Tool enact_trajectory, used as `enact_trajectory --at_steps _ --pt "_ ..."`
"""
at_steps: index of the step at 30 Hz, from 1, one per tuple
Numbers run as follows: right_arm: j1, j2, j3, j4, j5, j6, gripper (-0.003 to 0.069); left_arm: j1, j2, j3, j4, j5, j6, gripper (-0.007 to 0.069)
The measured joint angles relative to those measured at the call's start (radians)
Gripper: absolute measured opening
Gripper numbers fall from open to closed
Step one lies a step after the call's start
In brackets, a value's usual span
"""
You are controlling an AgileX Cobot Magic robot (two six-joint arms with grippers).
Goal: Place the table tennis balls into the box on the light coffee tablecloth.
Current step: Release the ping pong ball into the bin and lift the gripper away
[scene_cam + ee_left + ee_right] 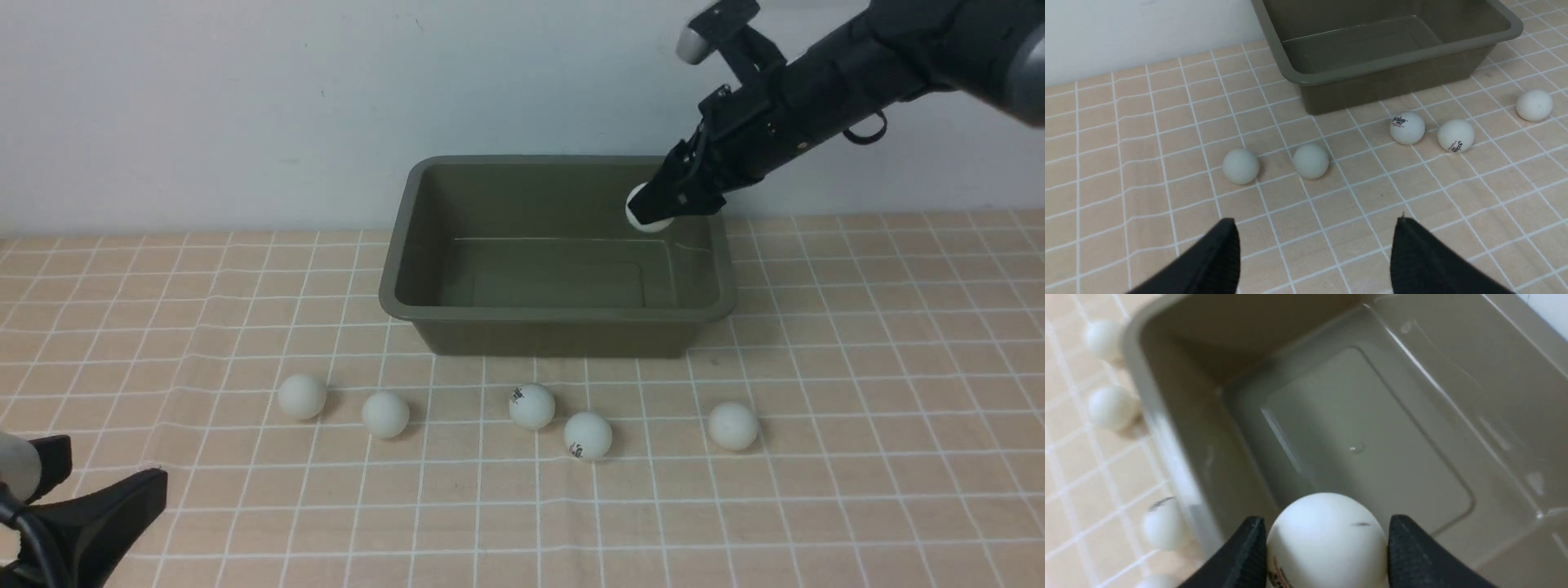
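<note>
Ball [1327, 535] pinched by right pincer [653, 208] over far right corner of box [555, 312]; looks like drop step, next spread it. Left pincer [1315, 223] spread, empty.

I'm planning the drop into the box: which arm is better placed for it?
Right. The right hand grips a ball over the open box; the left hand is open, empty, and well short of the box, high over the cloth.

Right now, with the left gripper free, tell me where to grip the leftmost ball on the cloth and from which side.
Take the leftmost ball across its widest middle, coming straight down with the open left gripper. It is round and sits free on the flat cloth, apart from the next ball, so a finger likely fits on either side.
</note>
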Motion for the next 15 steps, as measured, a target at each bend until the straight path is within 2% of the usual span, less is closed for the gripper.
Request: enact_trajectory --at_steps 2,9,15 --pt "0.014 0.0 0.0 -0.03 -0.023 0.034 0.035 0.0 0.0 0.0 0.0 0.009 0.0 0.0415" --pt "0.014 -0.012 0.0 -0.056 -0.084 0.085 0.0457 0.0 0.0 0.0 0.0 0.013 0.004 0.0415" --pt "-0.059 -0.13 0.001 -0.151 -0.077 0.132 0.0461 0.0 0.0 0.0 0.0 0.031 0.007 0.0415"
